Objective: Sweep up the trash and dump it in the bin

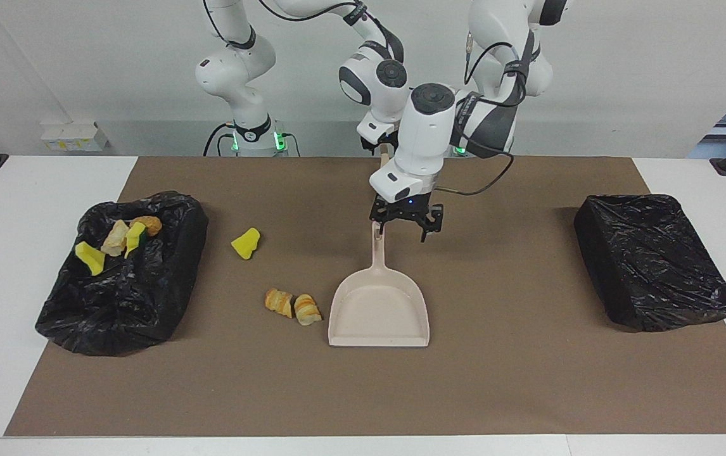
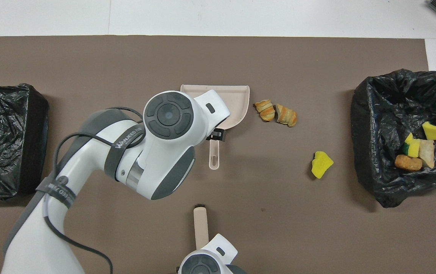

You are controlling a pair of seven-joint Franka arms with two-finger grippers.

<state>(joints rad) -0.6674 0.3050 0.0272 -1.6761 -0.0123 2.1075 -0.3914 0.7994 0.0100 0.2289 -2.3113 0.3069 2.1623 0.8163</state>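
Overhead, left gripper (image 1: 407, 228) spread above dustpan (image 1: 379, 310) handle

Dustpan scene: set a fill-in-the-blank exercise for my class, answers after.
The open left hand hovers over the dustpan's ____.
Beside the dustpan lie ____ bread-like chunks.
One ____ sponge bit lies on the mat outside the bin.
Answers: handle; two; yellow.

three loose trash lumps (image 1: 292, 306) on the brown mat, four more inside the open bin (image 1: 166, 209)
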